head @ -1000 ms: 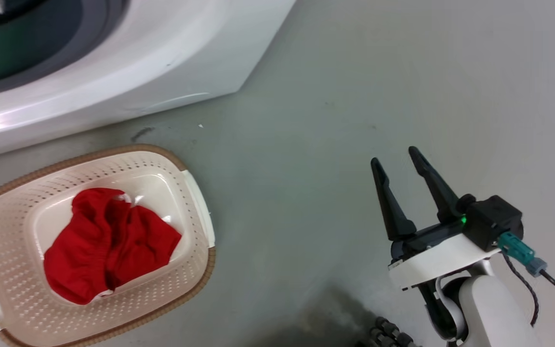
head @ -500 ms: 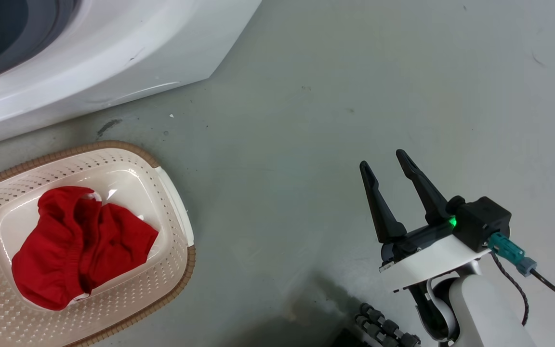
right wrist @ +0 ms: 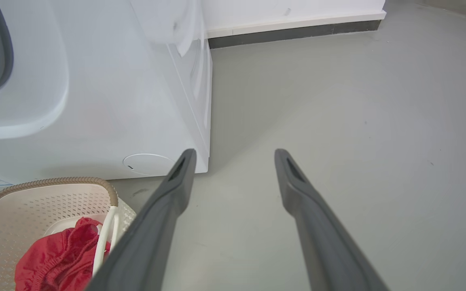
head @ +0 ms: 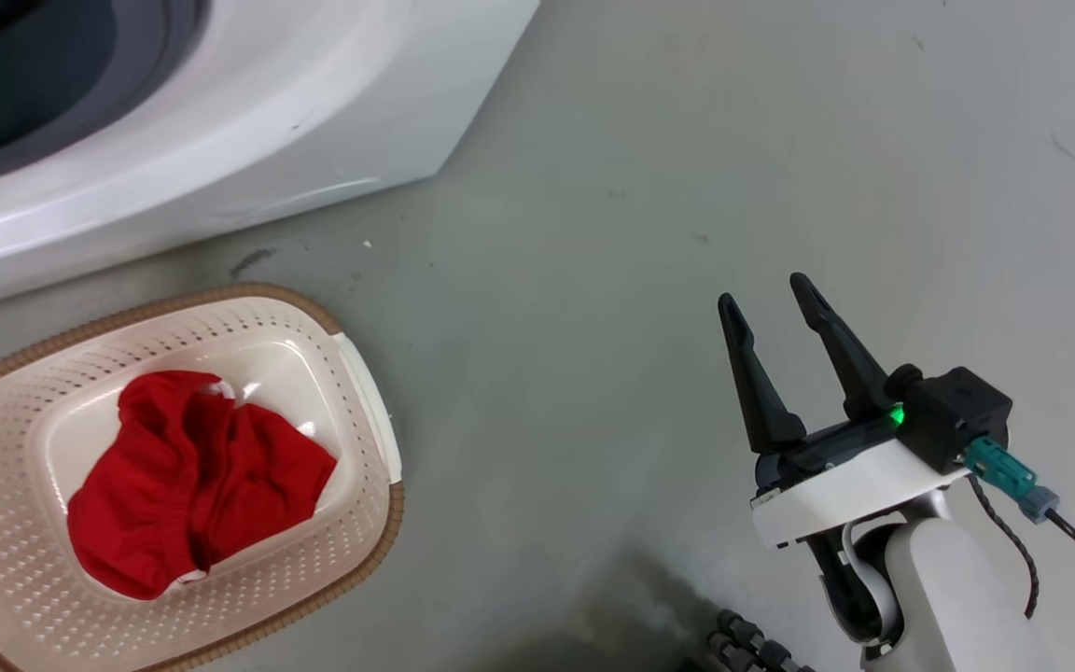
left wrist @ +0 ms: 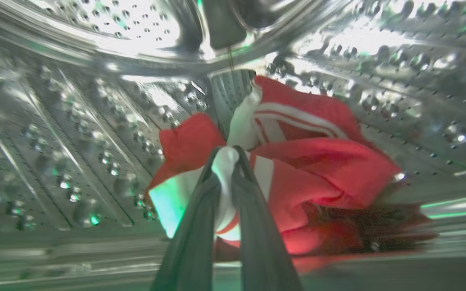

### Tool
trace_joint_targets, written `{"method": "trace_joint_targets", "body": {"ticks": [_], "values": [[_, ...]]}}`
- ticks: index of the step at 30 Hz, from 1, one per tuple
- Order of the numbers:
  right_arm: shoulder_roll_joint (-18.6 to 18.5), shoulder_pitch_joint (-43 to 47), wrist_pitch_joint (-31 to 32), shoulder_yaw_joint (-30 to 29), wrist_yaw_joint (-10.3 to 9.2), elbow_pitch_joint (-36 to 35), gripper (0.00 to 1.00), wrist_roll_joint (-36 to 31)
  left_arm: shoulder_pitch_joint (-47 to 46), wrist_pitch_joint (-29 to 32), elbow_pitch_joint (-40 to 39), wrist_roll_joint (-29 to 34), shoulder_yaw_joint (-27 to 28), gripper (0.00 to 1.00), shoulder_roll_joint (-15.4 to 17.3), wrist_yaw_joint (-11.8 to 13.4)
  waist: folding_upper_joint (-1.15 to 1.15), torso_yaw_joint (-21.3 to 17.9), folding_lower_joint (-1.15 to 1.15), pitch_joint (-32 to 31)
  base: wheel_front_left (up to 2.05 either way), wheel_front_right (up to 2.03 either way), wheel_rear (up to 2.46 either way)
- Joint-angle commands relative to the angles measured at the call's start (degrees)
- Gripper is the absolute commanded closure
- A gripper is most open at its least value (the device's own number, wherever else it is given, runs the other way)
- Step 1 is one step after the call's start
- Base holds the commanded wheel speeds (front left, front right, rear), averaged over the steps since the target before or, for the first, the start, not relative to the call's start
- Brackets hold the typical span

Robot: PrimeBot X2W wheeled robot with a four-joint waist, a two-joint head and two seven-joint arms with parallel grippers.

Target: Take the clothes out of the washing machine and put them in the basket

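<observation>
Red cloth with white stripes, a jersey (left wrist: 318, 169), lies low in the steel drum (left wrist: 75, 141) of the washing machine (head: 267, 121), with the left gripper (left wrist: 225, 155) pinching a white fold of it between its jaws. Another red garment (head: 192, 481) lies in the basket (head: 395, 509) just beside the machine. Since half a second ago the head camera has swung, shifting that whole view slightly right; the right gripper (head: 763, 289) stays over the floor (head: 640, 187), jaws spread.

Laundry corner: white washing machine (head: 267, 112), plastic basket (head: 314, 551), bare grey floor (head: 687, 140), dark skirting (right wrist: 297, 32)
</observation>
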Motion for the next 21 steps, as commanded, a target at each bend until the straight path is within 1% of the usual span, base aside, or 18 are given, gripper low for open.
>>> {"method": "trace_joint_targets", "body": {"ticks": [1, 6, 11, 12, 15, 16, 17, 19, 21], "values": [[0.1, -0.6, 0.1, -0.5, -0.04, -0.3, 0.00, -0.5, 1.2, -1.9, -0.8, 0.0, -0.3, 1.00, -0.4, 0.2, 0.00, 0.7, -0.01, -1.4, 0.00, 0.00, 0.00], [0.1, 0.3, 0.7, -1.8, -0.04, -0.8, 0.00, -1.4, 4.8, -9.7, -1.9, -0.4, -0.6, 1.00, -1.0, 0.8, 0.00, 1.6, -0.01, -4.5, 0.00, 0.00, 0.00], [0.1, 1.9, 1.7, -3.9, -0.04, -1.5, 0.00, -2.3, 8.8, -17.2, -0.9, -2.5, 0.5, 1.00, -2.9, 0.3, 0.00, 2.9, -0.01, -8.7, 0.00, 0.00, 0.00], [0.1, 3.1, 2.5, -4.8, -0.04, -2.1, 0.00, -2.9, 11.0, -20.3, 0.4, -3.2, 0.5, 1.00, -3.6, 0.0, 0.00, 3.7, -0.01, -11.7, 0.00, 0.00, 0.00], [0.1, 3.9, 3.0, -5.2, -0.04, -2.5, 0.00, -3.1, 12.1, -21.8, 1.3, -3.5, 0.3, 1.00, -4.3, -0.3, 0.00, 4.2, -0.01, -13.5, 0.00, 0.00, 0.00], [0.1, 4.9, 3.6, -5.6, -0.04, -2.8, 0.00, -3.5, 13.8, -23.2, 1.9, -3.9, 0.2, 1.00, -5.0, -0.6, 0.00, 4.8, -0.01, -15.6, 0.00, 0.00, 0.00], [0.1, 4.9, 3.6, -5.6, -0.04, -2.8, 0.00, -3.5, 13.8, -23.2, 1.9, -3.9, 0.2, 1.00, -5.0, -0.6, 0.00, 4.8, -0.01, -15.6, 0.00, 0.00, 0.00], [0.1, 5.7, 4.1, -5.9, -0.04, -3.0, 0.00, -3.7, 15.4, -24.3, 2.2, -4.6, 0.7, 1.00, -5.4, -0.9, 0.00, 5.3, -0.01, -17.7, 0.00, 0.00, 0.00], [0.1, 7.3, 5.1, -6.6, -0.04, -3.7, 0.00, -4.2, 17.4, -25.2, 2.0, -5.7, 1.3, 1.00, -6.0, -1.8, 0.00, 6.2, -0.01, -20.6, 0.00, 0.00, 0.00]]}}
